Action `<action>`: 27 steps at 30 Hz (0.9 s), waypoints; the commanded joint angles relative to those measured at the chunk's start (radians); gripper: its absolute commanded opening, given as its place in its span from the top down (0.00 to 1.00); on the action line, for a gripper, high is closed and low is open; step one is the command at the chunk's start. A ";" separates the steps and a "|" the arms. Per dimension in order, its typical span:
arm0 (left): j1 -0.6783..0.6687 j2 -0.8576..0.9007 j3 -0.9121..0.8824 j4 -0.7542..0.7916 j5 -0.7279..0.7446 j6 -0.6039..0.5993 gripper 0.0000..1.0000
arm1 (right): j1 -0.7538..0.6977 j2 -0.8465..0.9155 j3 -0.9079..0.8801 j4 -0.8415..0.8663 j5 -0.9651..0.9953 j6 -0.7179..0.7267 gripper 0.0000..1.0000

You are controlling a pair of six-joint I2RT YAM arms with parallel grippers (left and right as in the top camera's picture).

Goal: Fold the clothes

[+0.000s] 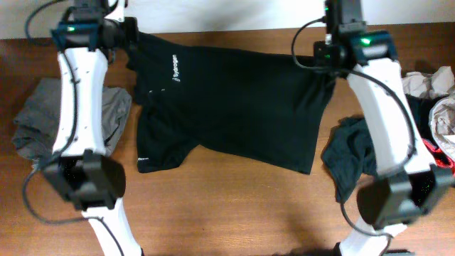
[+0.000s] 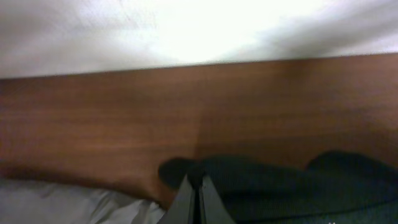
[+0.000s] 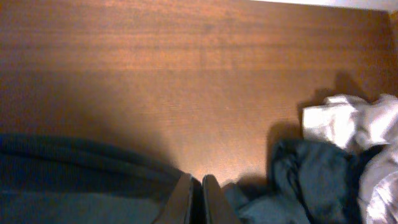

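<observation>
A large black T-shirt [image 1: 234,107] with a small white chest logo [image 1: 175,70] is held up, stretched between my two grippers, over the back middle of the wooden table. My left gripper [image 1: 131,39] is shut on the shirt's far left corner; in the left wrist view the closed fingers [image 2: 199,186] pinch dark cloth [image 2: 280,186]. My right gripper [image 1: 320,57] is shut on the shirt's far right corner; in the right wrist view the closed fingers [image 3: 198,186] pinch dark cloth [image 3: 74,180]. The near left sleeve [image 1: 160,153] is folded toward the front.
A grey garment [image 1: 43,117] lies at the left under my left arm. A dark garment [image 1: 352,156] lies at the right, with beige and other clothes [image 1: 434,92] piled at the right edge. The right wrist view shows this pile [image 3: 348,155].
</observation>
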 commanded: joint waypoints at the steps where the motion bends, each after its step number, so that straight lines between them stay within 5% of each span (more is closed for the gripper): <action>1: 0.000 0.094 0.005 0.046 -0.021 -0.005 1.00 | -0.003 0.075 0.009 0.056 0.014 -0.003 0.96; 16: 0.000 0.188 0.007 0.184 -0.021 0.025 1.00 | -0.082 0.178 0.009 0.129 0.013 -0.004 0.96; 27: -0.011 -0.140 0.006 -0.005 -0.021 0.026 1.00 | -0.067 -0.109 0.009 -0.002 -0.130 -0.025 0.96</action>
